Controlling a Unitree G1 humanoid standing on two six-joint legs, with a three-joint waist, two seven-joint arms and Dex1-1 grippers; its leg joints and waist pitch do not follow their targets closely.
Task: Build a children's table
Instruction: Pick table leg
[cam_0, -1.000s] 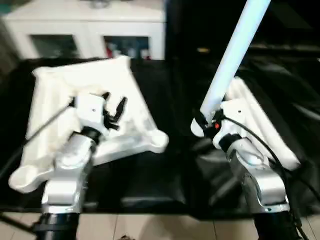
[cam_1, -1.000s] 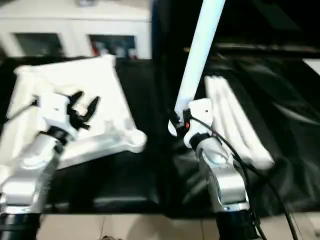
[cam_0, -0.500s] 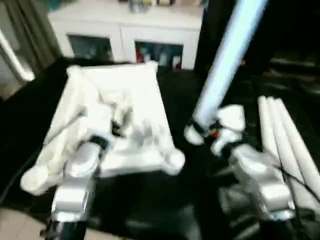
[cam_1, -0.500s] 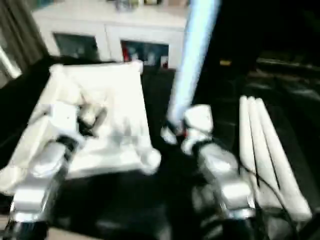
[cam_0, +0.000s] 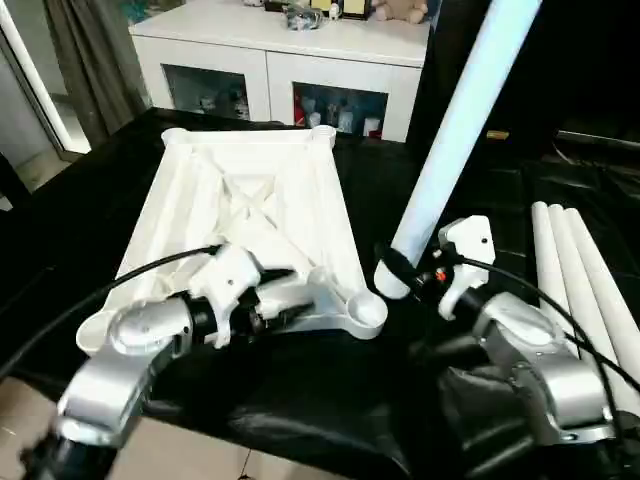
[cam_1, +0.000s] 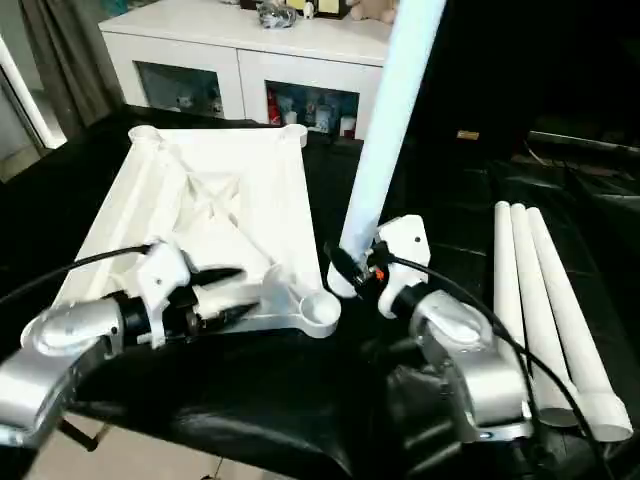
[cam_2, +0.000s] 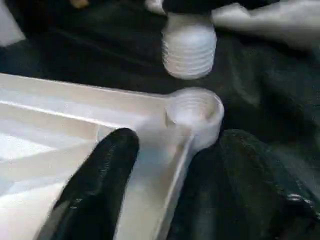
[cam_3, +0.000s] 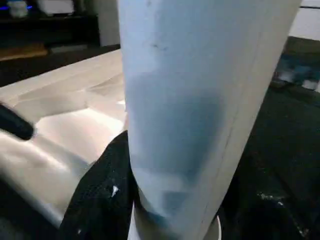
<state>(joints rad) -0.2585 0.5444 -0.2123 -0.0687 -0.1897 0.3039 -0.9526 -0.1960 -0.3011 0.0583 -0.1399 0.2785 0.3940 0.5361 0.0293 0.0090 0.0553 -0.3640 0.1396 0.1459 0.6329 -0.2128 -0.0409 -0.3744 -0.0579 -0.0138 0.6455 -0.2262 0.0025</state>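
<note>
Tabletop (cam_0: 255, 205): white, ribbed underside up, lying on black cloth (cam_0: 300, 400); round sockets at corners.
Near-right socket (cam_2: 194, 111): threaded inside, empty, at the corner nearest the right gripper.
Held leg (cam_0: 460, 130): long white tube, tilted, upper end leaning away from the robot and out of the top of the head view; threaded lower end (cam_2: 189, 50) hangs just above and beside the near-right socket, not touching it.
Right gripper (cam_0: 400, 272): black fingers clamped around the held leg close to its lower end.
Left gripper (cam_0: 283, 296): over the tabletop's near edge, just beside the near-right socket; fingers apart, one black finger (cam_2: 97, 185) inside the rim, the other outside over the cloth; contact with the rim cannot be told.
Spare legs (cam_0: 585, 290): three white tubes lying side by side on the cloth, to the robot's right, well apart from the tabletop.
Cabinet (cam_0: 290, 60): white, glass doors, behind the tabletop; small items on top.
</note>
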